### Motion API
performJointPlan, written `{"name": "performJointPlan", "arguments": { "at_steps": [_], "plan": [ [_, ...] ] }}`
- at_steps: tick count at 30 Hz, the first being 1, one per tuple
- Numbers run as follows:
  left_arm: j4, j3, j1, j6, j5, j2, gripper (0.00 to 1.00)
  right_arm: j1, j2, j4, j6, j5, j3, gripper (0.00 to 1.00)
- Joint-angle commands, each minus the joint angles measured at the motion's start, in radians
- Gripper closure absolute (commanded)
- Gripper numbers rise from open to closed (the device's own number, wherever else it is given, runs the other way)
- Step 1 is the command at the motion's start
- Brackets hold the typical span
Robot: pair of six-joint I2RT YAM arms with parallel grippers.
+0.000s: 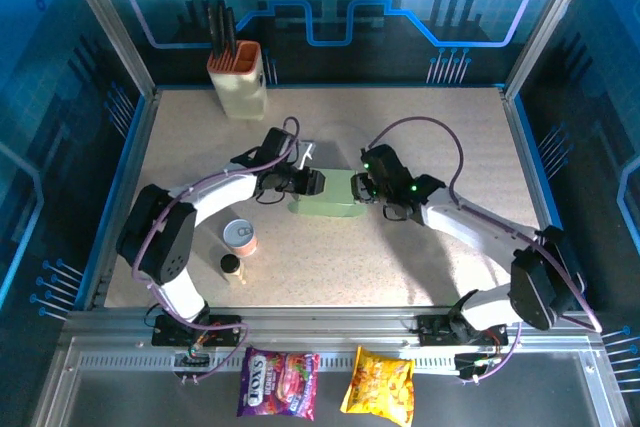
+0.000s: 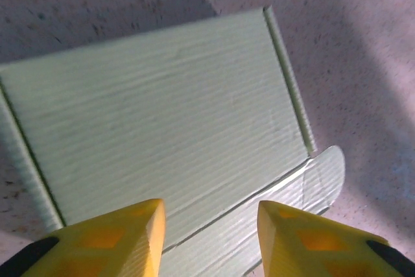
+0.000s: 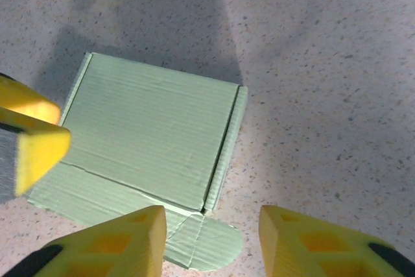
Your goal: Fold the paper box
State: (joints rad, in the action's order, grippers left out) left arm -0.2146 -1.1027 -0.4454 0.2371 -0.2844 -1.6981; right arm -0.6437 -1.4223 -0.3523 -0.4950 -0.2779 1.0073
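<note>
— Left hand (image 1: pixel 312 183)?
— Fingers spread, over the box's (image 1: pixel 335 207) left end
— And the box?
— Middle of the table (image 1: pixel 450 147), lid down, one flap out
— Right hand (image 1: pixel 362 187)?
— Spread too, nothing pinched, at the box's right end

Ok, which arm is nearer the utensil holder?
Left. The left fingers are at the box's left end, toward the holder; the right fingers are at its right end, farther off.

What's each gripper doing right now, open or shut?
Left gripper: open, holding nothing, over the paper box.
Right gripper: open, holding nothing.
</note>
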Motion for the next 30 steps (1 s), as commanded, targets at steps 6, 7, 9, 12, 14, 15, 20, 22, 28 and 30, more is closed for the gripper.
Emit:
{"name": "performJointPlan", "arguments": {
  "at_steps": [6,7,9,12,14,15,20,22,28,30],
  "plan": [
    [-0.088,0.003,0.051,-0.034,0.079,0.014,0.48,0.106,-0.181,-0.105,0.045,0.272,0.124,0.49],
    [-0.099,0.005,0.055,-0.039,0.086,0.007,0.48,0.118,-0.207,-0.110,0.046,0.293,0.138,0.48],
    [-0.104,0.011,0.062,-0.043,0.088,-0.008,0.46,0.137,-0.253,-0.117,0.043,0.335,0.159,0.48],
    [-0.103,0.012,0.076,-0.044,0.066,-0.040,0.46,0.155,-0.309,-0.113,0.043,0.376,0.182,0.48],
    [-0.095,0.011,0.080,-0.041,0.043,-0.064,0.46,0.159,-0.343,-0.109,0.043,0.388,0.197,0.48],
    [-0.094,0.008,0.082,-0.039,0.032,-0.077,0.46,0.160,-0.356,-0.106,0.044,0.393,0.201,0.48],
    [-0.095,-0.019,0.082,-0.029,-0.013,-0.140,0.49,0.170,-0.422,-0.102,0.043,0.415,0.228,0.51],
    [-0.094,-0.021,0.083,-0.027,-0.023,-0.150,0.51,0.173,-0.443,-0.096,0.044,0.436,0.236,0.53],
    [-0.089,-0.019,0.083,-0.024,-0.058,-0.158,0.59,0.172,-0.481,-0.085,0.051,0.494,0.253,0.63],
    [-0.089,-0.013,0.082,-0.022,-0.074,-0.153,0.62,0.172,-0.479,-0.079,0.048,0.510,0.250,0.67]
  ]
}}
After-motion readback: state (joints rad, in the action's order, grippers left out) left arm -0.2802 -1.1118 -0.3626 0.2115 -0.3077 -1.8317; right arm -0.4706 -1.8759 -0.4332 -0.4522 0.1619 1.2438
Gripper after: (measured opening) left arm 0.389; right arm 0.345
